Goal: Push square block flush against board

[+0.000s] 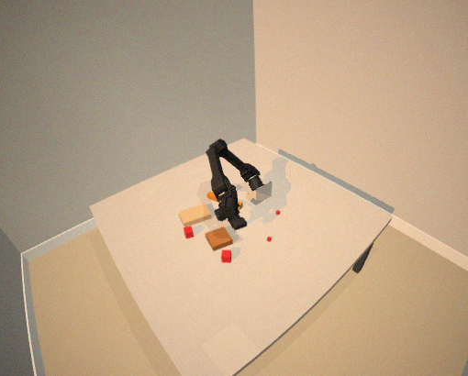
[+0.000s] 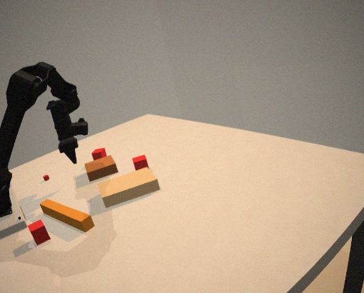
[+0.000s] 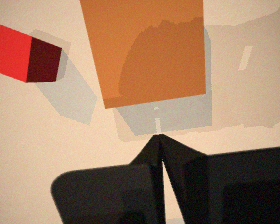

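Note:
The square block [image 1: 218,238] [image 2: 100,169] [image 3: 161,50] is brown-orange and lies flat. The board [image 1: 195,215] [image 2: 130,186] is a longer, light tan slab, also flat. A gap of bare table separates the block from the board; they do not touch. My gripper [image 2: 75,163] [image 3: 158,139] is shut and empty, pointing down. Its fingertips are off the block, just short of its near side in the wrist view, and look raised above the table. In the top view the fingertips cannot be made out under the hand. The board is outside the wrist view.
A red cube [image 1: 188,232] [image 2: 140,163] stands close to the board's far side. Another red cube [image 1: 226,256] [image 2: 98,154] stands beyond the block. An orange bar [image 1: 212,196] [image 2: 67,215] and a third red cube [image 2: 39,232] lie near the arm's base. Small red pieces [image 1: 269,238] lie to one side.

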{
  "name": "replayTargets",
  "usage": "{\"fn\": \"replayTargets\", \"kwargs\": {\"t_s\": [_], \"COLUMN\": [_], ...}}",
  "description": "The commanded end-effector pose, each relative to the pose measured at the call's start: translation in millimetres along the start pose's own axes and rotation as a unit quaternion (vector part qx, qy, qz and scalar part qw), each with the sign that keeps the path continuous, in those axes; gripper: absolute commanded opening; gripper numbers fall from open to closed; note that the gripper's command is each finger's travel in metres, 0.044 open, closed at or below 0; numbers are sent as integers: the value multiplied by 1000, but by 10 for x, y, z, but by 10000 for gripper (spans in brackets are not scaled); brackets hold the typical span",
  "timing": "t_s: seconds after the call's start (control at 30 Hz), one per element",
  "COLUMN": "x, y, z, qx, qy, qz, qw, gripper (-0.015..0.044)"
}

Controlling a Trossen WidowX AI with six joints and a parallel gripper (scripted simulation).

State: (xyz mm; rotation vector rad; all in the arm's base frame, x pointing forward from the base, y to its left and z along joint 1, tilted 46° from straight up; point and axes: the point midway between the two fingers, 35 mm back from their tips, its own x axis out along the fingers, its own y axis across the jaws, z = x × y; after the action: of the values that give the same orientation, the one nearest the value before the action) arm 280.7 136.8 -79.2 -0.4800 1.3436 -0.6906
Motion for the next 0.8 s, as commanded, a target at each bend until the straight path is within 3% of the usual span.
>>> {"fn": "replayTargets", "kwargs": {"t_s": [0.0,0.77], "x": [388,503], "y": [-17,-12], "z": [14,242], "qx": [-3,-3], "qy": [2,1], "qz": [-6,-6], "qw": [1000,1000], "gripper": [0,0]}}
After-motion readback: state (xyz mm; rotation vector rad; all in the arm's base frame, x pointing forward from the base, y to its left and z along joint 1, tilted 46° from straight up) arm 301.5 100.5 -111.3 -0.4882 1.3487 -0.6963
